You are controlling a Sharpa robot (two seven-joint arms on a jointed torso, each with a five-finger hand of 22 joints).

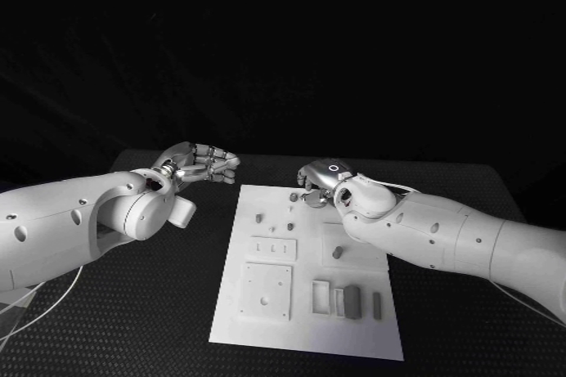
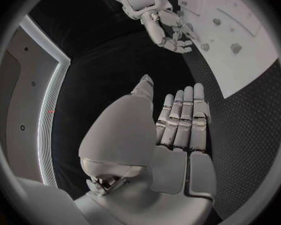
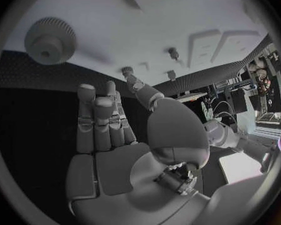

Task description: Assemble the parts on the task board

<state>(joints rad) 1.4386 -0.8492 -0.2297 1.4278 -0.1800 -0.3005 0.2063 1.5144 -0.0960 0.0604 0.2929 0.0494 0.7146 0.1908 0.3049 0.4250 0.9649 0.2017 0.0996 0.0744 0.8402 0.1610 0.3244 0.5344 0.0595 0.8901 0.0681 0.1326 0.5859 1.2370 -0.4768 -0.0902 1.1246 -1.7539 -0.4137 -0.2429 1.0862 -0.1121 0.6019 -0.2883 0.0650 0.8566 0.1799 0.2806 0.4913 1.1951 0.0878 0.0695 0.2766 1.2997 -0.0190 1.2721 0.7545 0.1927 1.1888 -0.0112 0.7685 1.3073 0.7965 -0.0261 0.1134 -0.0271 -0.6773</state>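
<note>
The white task board (image 1: 309,324) lies lengthwise in the middle of the black table. Small grey parts stand on its far half, among them a peg (image 1: 294,196) and a rounded piece (image 1: 338,252). A grey gear (image 3: 50,40) sits flat on the board near its far edge. My right hand (image 1: 321,179) is down low at the board's far edge with its fingers (image 3: 97,120) partly curled and nothing in them. My left hand (image 1: 200,164) hangs over the bare table off the board's far left corner, fingers (image 2: 184,115) straight and together, thumb apart, palm empty.
Raised square plates (image 1: 267,291) and several upright grey blocks (image 1: 352,299) occupy the board's near half. Black matting (image 1: 141,311) surrounds the board on both sides. The left wrist view shows my right hand (image 2: 168,30) beside the board (image 2: 253,65).
</note>
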